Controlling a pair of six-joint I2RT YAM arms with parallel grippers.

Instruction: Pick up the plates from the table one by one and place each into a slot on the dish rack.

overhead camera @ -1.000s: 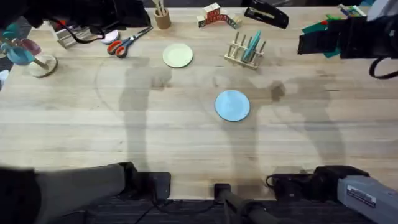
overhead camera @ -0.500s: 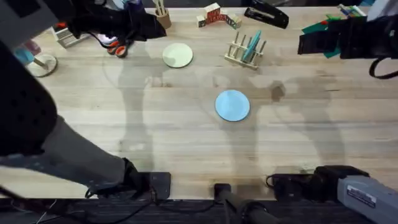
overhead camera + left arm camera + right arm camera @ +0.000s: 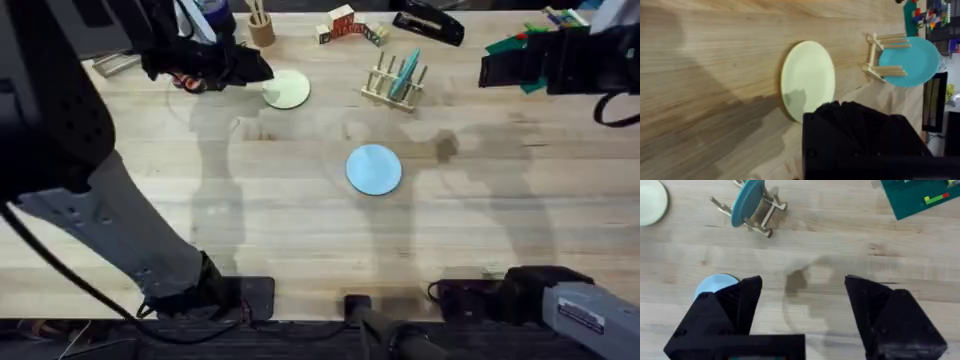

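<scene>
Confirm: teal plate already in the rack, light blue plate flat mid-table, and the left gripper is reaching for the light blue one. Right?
Not quite. The left gripper is at the cream plate near the far edge, not the light blue plate, as the overhead view shows. The rest holds: a teal plate stands in the dish rack, and the light blue one lies flat mid-table.

Swung down from the 11 o'clock side of the tabletop (image 3: 300, 230) toward the cream plate within a second: left arm. Now at the cream plate (image 3: 287, 89), above its 9 o'clock rim: left claw (image 3: 258, 72).
</scene>
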